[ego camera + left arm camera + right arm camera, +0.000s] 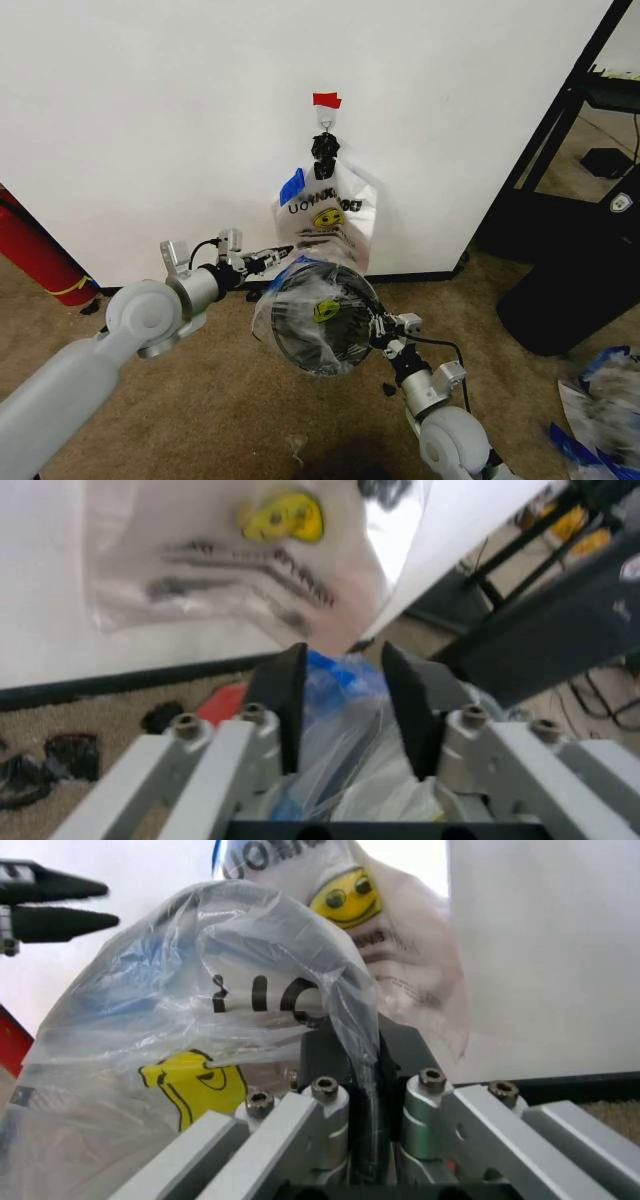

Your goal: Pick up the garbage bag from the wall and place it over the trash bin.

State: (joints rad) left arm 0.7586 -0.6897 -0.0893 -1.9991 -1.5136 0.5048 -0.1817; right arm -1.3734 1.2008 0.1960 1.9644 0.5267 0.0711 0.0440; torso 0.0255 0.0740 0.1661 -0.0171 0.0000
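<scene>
Bin on floor before wall, bag draped over it; shopping bag on hook behind; left claw left, right claw right.

The garbage bag drapes the trash bin, hemmed by the left pincer and right pincer. The wall and smiley shopping bag close behind; bare carpet lies in front.

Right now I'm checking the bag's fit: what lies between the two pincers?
In the head view, the trash bin, draped in the garbage bag, sits between the left pincer and the right pincer.
</scene>
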